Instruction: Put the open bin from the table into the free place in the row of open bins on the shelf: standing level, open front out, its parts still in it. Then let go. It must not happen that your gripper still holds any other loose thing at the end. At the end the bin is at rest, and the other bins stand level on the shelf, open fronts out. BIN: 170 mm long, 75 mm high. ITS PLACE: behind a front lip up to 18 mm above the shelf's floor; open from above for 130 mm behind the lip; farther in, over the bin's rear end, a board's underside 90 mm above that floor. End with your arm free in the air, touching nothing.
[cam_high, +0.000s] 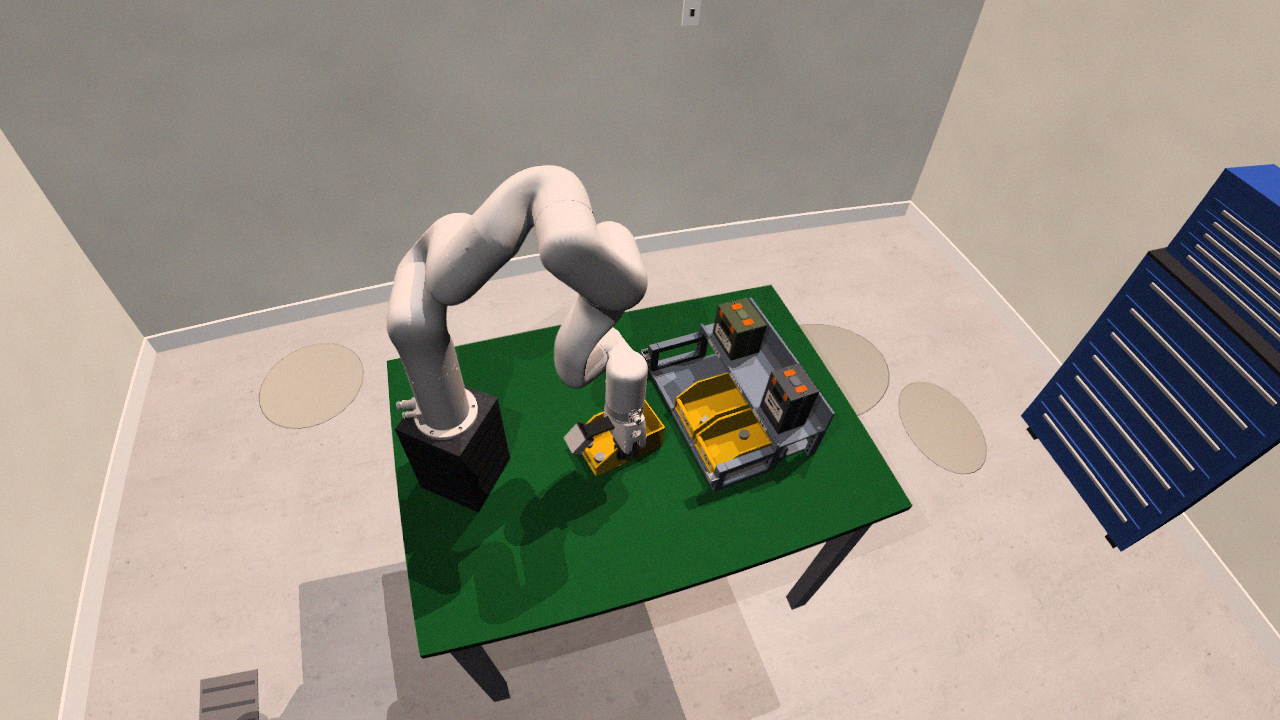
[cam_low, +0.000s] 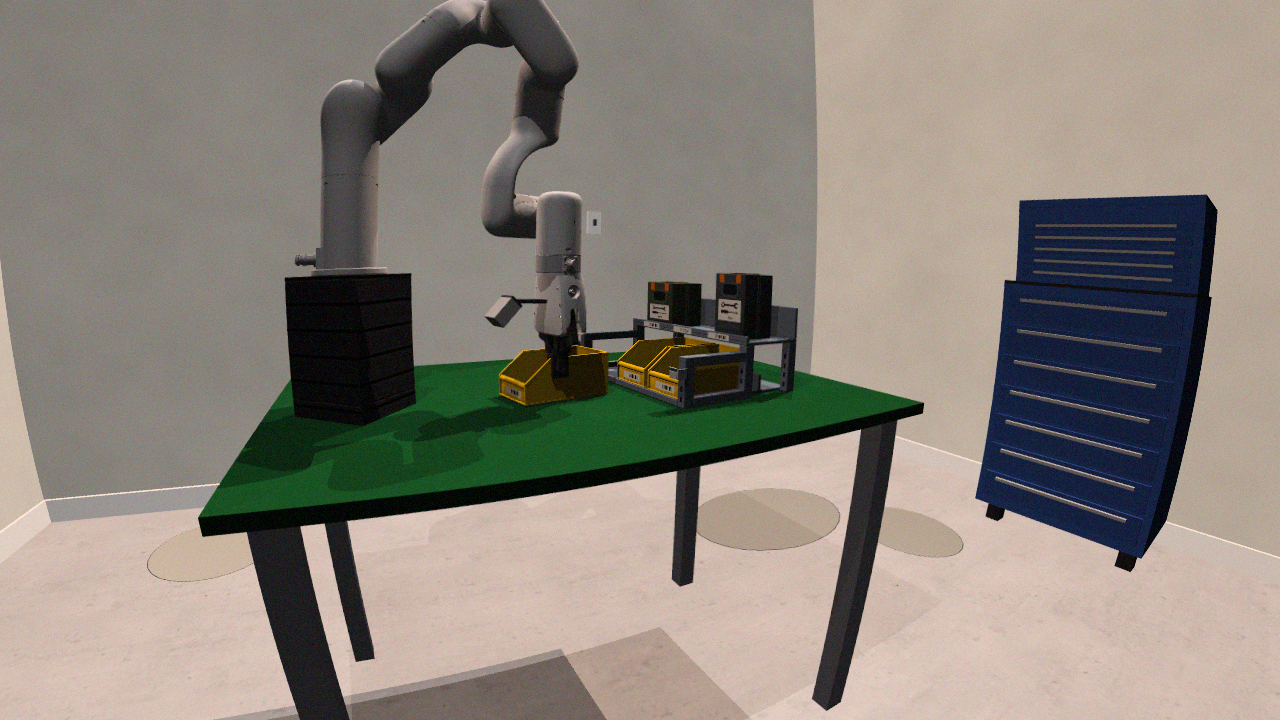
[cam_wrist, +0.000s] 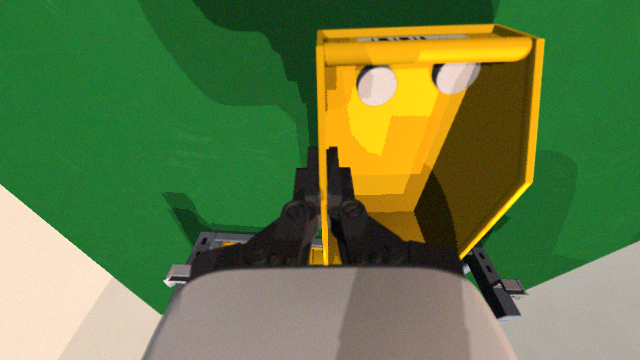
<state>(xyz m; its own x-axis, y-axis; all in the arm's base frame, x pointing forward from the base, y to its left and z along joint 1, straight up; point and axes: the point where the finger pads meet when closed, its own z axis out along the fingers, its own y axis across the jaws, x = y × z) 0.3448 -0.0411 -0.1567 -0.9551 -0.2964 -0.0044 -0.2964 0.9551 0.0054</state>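
The yellow open bin (cam_high: 597, 464) (cam_low: 535, 380) (cam_wrist: 400, 150) stands on the green table (cam_high: 626, 555) (cam_low: 537, 447), left of the shelf. Two round grey parts (cam_wrist: 376, 85) (cam_wrist: 452, 77) lie inside it near its open front. My gripper (cam_high: 631, 447) (cam_low: 561, 367) (cam_wrist: 323, 164) reaches straight down and is shut on the bin's thin side wall, one finger inside and one outside. The grey shelf (cam_high: 810, 420) (cam_low: 716, 362) holds two yellow bins (cam_high: 707, 402) (cam_high: 738, 438) (cam_low: 640, 358) (cam_low: 680, 376) in a row. The free place (cam_high: 678, 374) is the bare grey floor at the row's far end.
Two black boxes (cam_high: 738, 326) (cam_high: 789, 394) (cam_low: 673, 302) (cam_low: 742, 304) stand on the shelf's upper board behind the bins. The arm's black pedestal (cam_high: 452, 447) (cam_low: 349, 344) stands at the table's left. A blue drawer cabinet (cam_high: 1163, 358) (cam_low: 1092, 376) stands on the floor, off to the right.
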